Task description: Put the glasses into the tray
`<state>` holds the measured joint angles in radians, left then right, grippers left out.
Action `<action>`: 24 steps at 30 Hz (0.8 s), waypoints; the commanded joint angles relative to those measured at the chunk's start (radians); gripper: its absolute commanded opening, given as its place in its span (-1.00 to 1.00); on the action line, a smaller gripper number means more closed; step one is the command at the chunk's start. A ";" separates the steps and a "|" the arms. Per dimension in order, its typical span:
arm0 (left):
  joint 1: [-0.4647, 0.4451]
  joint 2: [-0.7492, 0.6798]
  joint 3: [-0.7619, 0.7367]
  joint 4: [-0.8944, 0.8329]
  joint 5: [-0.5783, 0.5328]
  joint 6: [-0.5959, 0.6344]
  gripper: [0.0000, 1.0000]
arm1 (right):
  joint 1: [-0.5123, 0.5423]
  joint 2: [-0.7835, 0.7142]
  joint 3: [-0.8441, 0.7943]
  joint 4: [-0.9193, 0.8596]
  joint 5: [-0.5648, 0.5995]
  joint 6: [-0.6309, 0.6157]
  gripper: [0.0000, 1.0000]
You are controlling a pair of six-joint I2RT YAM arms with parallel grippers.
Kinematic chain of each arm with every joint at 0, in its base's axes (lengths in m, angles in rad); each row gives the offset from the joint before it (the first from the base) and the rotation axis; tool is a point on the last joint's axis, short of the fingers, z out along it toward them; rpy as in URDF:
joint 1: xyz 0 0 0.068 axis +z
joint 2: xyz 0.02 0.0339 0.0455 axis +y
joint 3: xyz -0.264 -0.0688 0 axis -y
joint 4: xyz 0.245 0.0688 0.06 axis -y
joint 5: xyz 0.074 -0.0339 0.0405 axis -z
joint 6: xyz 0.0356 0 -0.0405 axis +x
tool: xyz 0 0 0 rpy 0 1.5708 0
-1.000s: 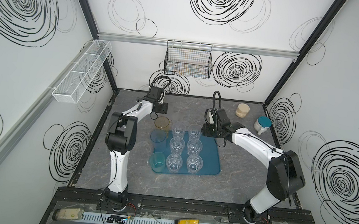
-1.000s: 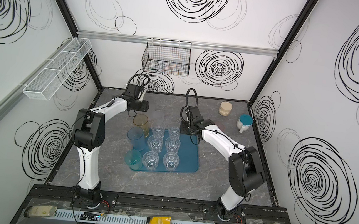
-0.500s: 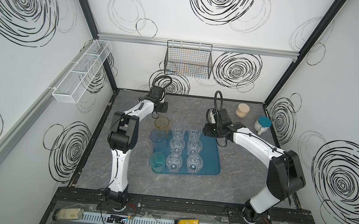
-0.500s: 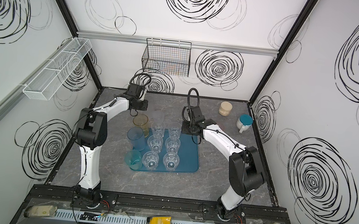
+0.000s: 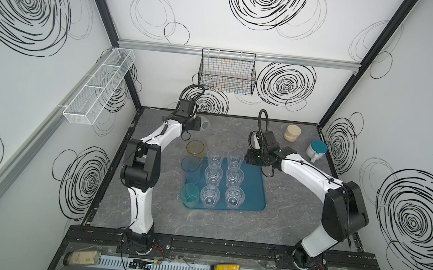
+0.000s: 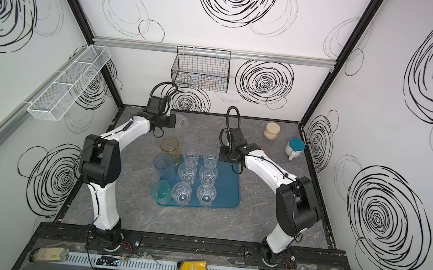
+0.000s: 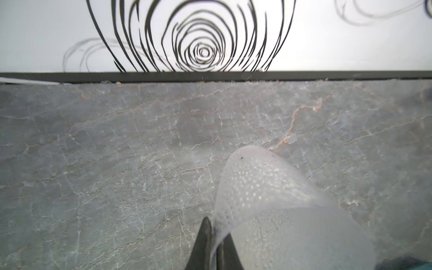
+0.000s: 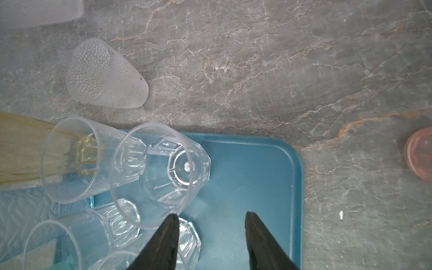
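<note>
My left gripper (image 7: pixel 214 231) is shut on the rim wall of a frosted-grey glass (image 7: pixel 268 198), one finger inside and one outside. This is at the back left of the table (image 5: pixel 204 123). The glass is tipped over, base away from the gripper. The teal-blue tray (image 5: pixel 253 189) holds six clear faceted glasses (image 5: pixel 212 175). Amber (image 5: pixel 195 147), blue (image 5: pixel 191 164) and teal (image 5: pixel 189 193) glasses stand along its left edge. Another frosted glass (image 8: pixel 105 74) stands upright just behind the tray. My right gripper (image 8: pixel 211 216) is open over the tray's far right part, holding nothing, one finger beside a clear glass (image 8: pixel 159 173).
A beige jar (image 5: pixel 293 132) and a white cup with a teal lid (image 5: pixel 316 150) stand at the back right. A pink round rim (image 8: pixel 420 154) shows at the edge of the right wrist view. A wire basket (image 5: pixel 227 73) hangs on the back wall.
My left gripper has closed on the frosted glass's rim and the arm has raised it a little. The right arm has barely moved.
</note>
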<state>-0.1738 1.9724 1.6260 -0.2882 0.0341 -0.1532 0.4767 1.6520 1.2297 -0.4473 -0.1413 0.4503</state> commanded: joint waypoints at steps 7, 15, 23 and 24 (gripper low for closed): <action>-0.201 -0.257 -0.028 -0.005 -0.062 0.003 -0.87 | -0.149 -0.128 0.007 -0.034 0.064 0.003 0.02; -0.540 -0.157 0.103 -0.027 -0.065 -0.008 -0.87 | -0.296 -0.318 -0.220 0.146 0.015 0.052 0.02; -0.658 0.005 0.190 -0.162 -0.181 0.054 -0.85 | -0.401 -0.402 -0.329 0.187 -0.034 0.075 0.02; -0.659 0.019 0.191 -0.176 -0.184 0.058 -0.85 | -0.406 -0.406 -0.345 0.202 -0.051 0.080 0.02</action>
<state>-0.8356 1.9816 1.7794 -0.4107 -0.0811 -0.1337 0.0788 1.2739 0.9161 -0.3016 -0.1505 0.5060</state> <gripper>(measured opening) 0.078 0.510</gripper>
